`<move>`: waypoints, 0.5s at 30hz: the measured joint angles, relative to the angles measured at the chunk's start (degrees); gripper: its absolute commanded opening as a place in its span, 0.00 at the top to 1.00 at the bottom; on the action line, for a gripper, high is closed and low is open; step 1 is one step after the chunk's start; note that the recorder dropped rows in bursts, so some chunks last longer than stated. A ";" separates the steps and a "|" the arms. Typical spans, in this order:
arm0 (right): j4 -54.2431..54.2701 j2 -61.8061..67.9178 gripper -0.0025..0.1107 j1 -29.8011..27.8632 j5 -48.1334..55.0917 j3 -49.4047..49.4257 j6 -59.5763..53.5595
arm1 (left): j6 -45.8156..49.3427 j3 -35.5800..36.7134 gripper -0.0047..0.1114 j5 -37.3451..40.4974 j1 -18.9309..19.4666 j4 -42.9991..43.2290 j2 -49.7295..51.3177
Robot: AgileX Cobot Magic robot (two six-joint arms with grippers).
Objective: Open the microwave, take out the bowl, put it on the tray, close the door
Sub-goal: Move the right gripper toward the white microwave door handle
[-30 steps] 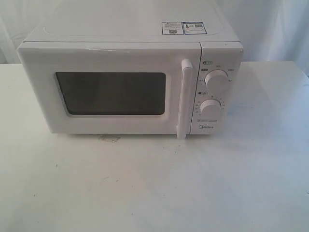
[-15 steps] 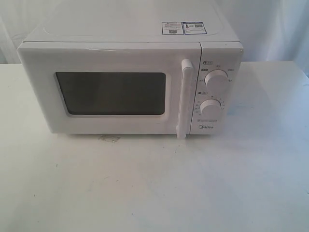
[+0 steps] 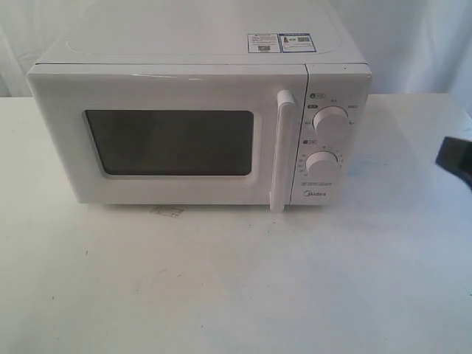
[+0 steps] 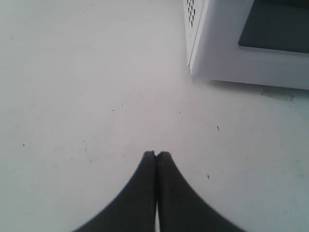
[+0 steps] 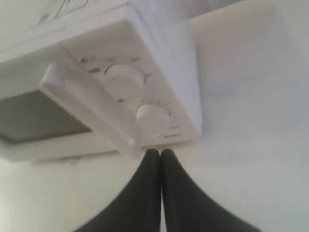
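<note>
The inside of the microwave (image 3: 199,81) was hidden. The door (image 3: 169,92) was shut flush and nothing could be made out through its dark window (image 3: 169,142), so the bowl's place could not be told. At the right edge of the exterior view a dark shape (image 3: 456,157) was cut off by the frame, with too little of it shown to be named. The print on the stickers (image 3: 280,43) atop the casing was too small to be read. In the left wrist view only one corner of the microwave, with vent holes in its side wall, was caught.

The left gripper (image 4: 156,154) was seen clenched, tips pressed together over the bare table (image 4: 72,72), apart from that corner and grasping nothing. The right gripper (image 5: 160,152) was likewise clenched and empty, pointed towards the bar handle (image 5: 87,108) and the two dials (image 5: 153,112). A faint mark (image 3: 167,212) was seen on the table just before the door's lower edge.
</note>
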 measured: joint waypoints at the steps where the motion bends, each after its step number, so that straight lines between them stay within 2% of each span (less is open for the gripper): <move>1: 4.10 0.79 0.98 0.51 0.58 0.00 -5.81 | 0.00 0.00 0.96 0.00 0.00 0.00 0.00; 5: 27.76 4.50 0.98 3.42 5.55 -0.12 -35.40 | 0.00 0.00 0.96 0.00 0.00 0.00 0.00; 9: 50.56 7.29 0.98 4.68 18.43 -0.48 -66.55 | 0.00 0.00 0.96 0.00 0.00 0.00 0.00; 12: 59.27 8.43 0.98 4.87 27.65 -0.48 -82.56 | 0.00 0.00 0.96 0.00 0.00 0.00 0.00; 15: 62.34 9.06 0.98 4.87 29.10 -0.48 -92.78 | 0.00 0.00 0.96 0.00 0.00 0.00 0.00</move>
